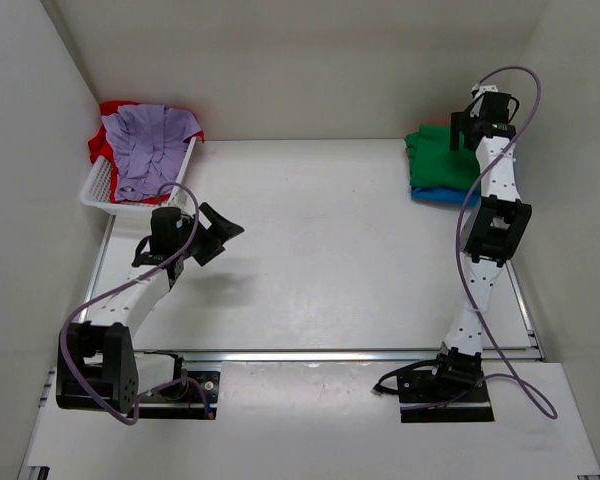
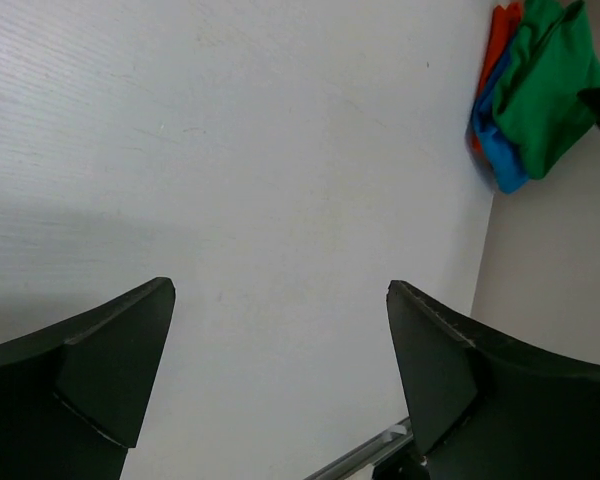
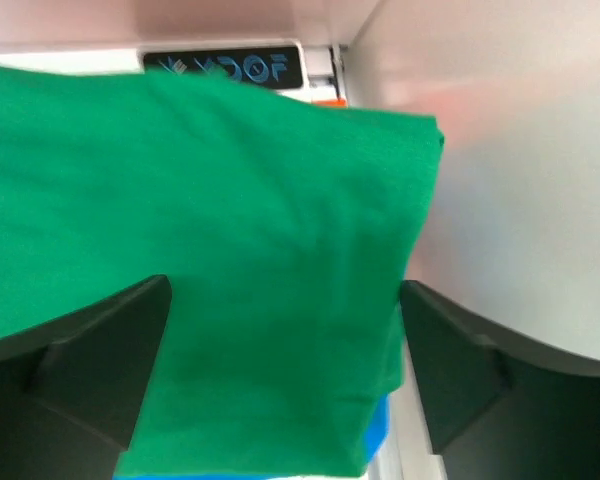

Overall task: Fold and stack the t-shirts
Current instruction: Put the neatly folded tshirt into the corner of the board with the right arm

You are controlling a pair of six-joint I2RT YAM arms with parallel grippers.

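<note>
right tool (image 3: 285, 290) wide, green t-shirt (image 3: 230, 200) right under it atop blue t-shirt (image 1: 442, 195): placement looks done. left tool (image 2: 280, 285) wide, empty; next I'd pull lavender t-shirt (image 1: 150, 145) from basket (image 1: 105, 197) just beyond it.

The basket (image 1: 98, 190) sits in the far left corner of the table (image 1: 320, 260). One loose t-shirt (image 1: 150, 145) lies in it on top of another (image 1: 115, 108), which hangs over the far rim. At far right, a folded t-shirt (image 1: 440, 160) lies on a second folded one (image 1: 442, 194). The right gripper (image 1: 465, 130) hangs over this stack. The left gripper (image 1: 220, 240) is just near and right of the basket.
</note>
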